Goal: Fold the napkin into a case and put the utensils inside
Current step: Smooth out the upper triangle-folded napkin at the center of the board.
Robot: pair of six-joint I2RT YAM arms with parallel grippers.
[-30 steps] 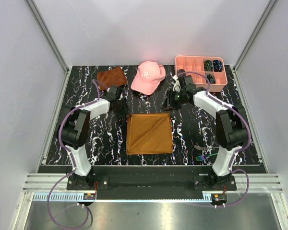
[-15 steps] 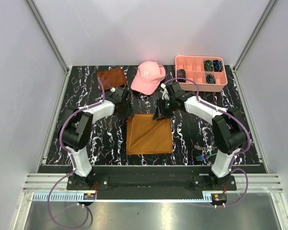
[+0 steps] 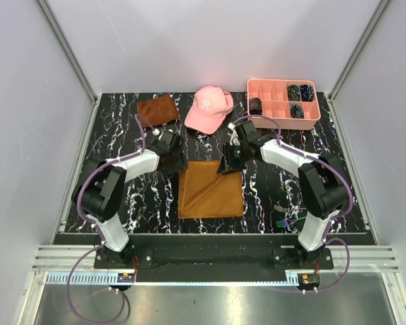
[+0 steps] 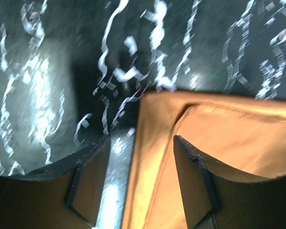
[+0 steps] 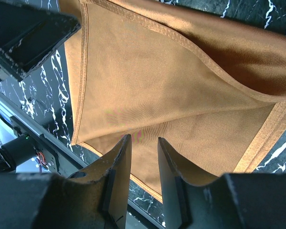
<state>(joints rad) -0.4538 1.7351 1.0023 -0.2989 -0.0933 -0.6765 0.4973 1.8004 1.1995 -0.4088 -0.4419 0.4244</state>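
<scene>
Caramel napkin [image 3: 210,188] spread on the black marbled table [image 3: 149,196] from above, left claw [image 3: 171,156] at its far-left corner, right claw [image 3: 230,164] at its far-right corner, left wrist view, fingers [image 4: 90,186] wide apart astride the napkin's [image 4: 229,138] edge, right wrist view, fingers [image 5: 117,176] narrowly apart over the napkin [image 5: 157,71].

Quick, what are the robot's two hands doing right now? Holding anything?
Left gripper: open, astride the napkin edge, holding nothing.
Right gripper: slightly open over the napkin, holding nothing.
</scene>
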